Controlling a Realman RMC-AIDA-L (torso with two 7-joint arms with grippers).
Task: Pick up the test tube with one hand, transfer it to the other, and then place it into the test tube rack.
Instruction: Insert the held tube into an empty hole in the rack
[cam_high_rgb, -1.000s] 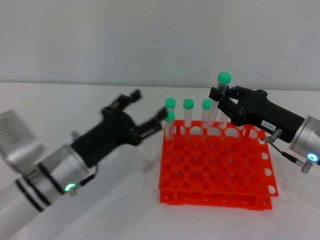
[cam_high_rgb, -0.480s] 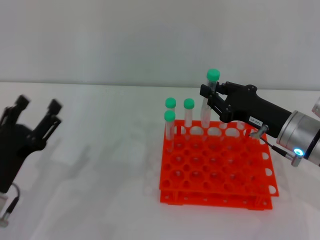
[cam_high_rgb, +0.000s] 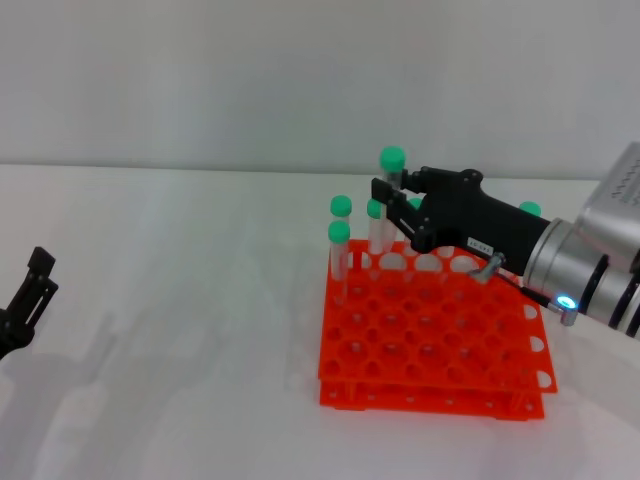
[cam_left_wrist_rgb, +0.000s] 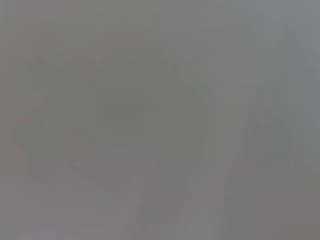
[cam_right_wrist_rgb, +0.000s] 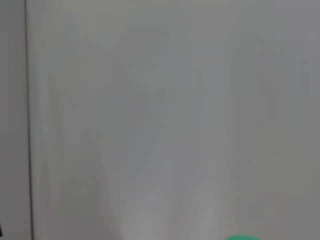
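My right gripper (cam_high_rgb: 388, 196) is shut on the test tube (cam_high_rgb: 391, 170), gripping it just under its green cap. The tube hangs upright above the back left part of the orange test tube rack (cam_high_rgb: 430, 335). Four other green-capped tubes (cam_high_rgb: 340, 245) stand in the rack's back left holes, close to the held one. Low at the far left edge of the head view, my left gripper (cam_high_rgb: 38, 280) is open and holds nothing. The right wrist view shows only a sliver of green cap (cam_right_wrist_rgb: 241, 238). The left wrist view shows plain grey.
The rack stands on a white table (cam_high_rgb: 180, 330) before a pale wall. Another green cap (cam_high_rgb: 529, 210) peeks out behind my right arm (cam_high_rgb: 580, 265), which reaches over the rack's back right corner.
My right gripper has carried the tube leftward along the rack's back row. My left arm has pulled away from the rack to the far left edge and dropped lower.
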